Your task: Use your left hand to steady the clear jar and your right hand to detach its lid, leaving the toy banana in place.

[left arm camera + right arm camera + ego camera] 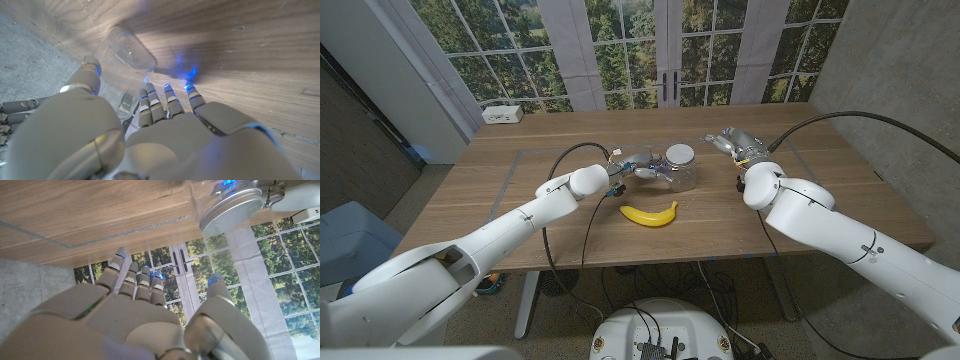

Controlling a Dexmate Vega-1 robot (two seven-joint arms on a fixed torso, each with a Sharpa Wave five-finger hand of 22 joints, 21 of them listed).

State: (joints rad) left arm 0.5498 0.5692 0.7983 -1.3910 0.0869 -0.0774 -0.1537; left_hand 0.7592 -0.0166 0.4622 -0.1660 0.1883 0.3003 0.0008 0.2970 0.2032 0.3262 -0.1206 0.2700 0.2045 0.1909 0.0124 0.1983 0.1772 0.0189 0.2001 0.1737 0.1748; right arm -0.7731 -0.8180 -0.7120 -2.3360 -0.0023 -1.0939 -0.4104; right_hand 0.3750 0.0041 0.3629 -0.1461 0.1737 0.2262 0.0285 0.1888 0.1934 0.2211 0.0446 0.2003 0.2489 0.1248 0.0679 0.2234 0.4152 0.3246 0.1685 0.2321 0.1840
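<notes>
The clear jar (681, 170) stands mid-surface (500, 195), its silver lid (680, 153) still on, with the toy banana (650, 214) lying just nearer. The left robot hand (642, 167) touches the jar's left side, though its wrist view shows the fingers (170, 102) beside the glass (a firm grip can't be confirmed). The right robot hand (735, 143) hovers right of the jar, apart from it; its wrist view shows the fingers (131, 282) spread, holding nothing.

Clear jar (681, 171) upright mid-table, silver lid (680, 154) on, yellow toy banana (649, 213) lying just in front
</notes>
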